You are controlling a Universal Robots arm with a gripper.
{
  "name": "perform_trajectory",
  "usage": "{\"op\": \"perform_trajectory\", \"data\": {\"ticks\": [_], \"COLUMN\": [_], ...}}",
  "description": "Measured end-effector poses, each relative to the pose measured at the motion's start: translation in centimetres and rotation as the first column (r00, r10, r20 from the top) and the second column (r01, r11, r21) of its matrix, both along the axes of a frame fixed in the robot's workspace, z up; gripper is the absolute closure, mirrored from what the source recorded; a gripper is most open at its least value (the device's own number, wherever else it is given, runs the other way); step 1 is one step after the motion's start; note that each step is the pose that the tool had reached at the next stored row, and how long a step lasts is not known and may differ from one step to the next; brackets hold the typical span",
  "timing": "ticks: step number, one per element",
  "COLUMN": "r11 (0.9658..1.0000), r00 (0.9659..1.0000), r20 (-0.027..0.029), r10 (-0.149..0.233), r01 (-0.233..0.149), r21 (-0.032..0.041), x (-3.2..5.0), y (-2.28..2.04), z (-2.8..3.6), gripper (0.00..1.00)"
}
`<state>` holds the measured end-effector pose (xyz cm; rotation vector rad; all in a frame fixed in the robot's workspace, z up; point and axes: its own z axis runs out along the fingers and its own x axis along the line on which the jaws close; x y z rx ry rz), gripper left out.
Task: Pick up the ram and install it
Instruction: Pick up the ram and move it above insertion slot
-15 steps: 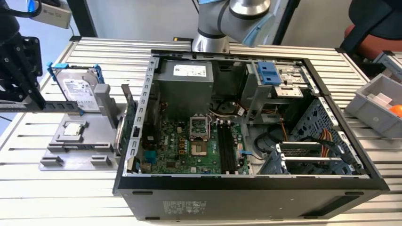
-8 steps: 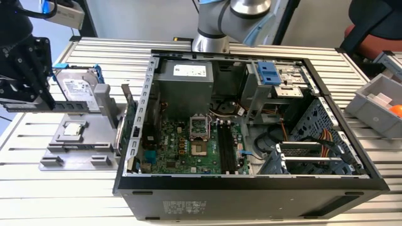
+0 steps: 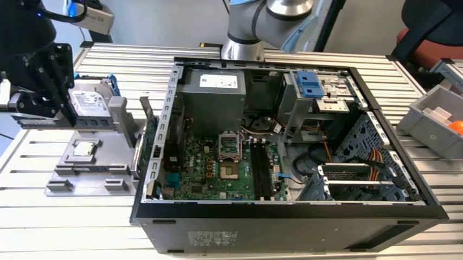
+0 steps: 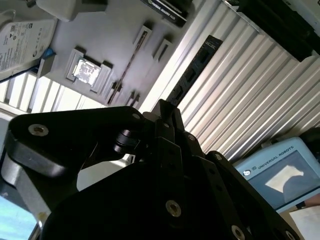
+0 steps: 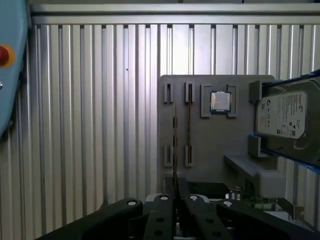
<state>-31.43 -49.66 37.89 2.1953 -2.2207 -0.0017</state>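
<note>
The black gripper (image 4: 164, 112) has its jaws squeezed onto one long, thin dark ram stick with black chips (image 4: 196, 67). The stick pokes straight out past the fingertips, edge-on in the first wrist view (image 5: 174, 140), over the ribbed aluminium table (image 4: 250, 100). Beyond the jaws lies one flat grey plastic parts tray (image 5: 200, 150). It carries one square silver processor chip (image 5: 220, 101) and one silver hard drive in a blue frame (image 5: 285, 120), both off to one side of the jaws. One open black computer case (image 3: 289, 227) sits right beside the tray.
</note>
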Motion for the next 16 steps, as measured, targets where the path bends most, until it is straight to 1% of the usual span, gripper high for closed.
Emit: {"op": "perform_trajectory", "data": {"ticks": [16], "r11": [1.0000], "r00": [1.0000], "r20": [-0.0063], "r10": [0.000], "r01": [0.000], "r21": [0.0001], "x": [3.57], "y": [0.00], "z": [0.00], "gripper": [1.00]}}
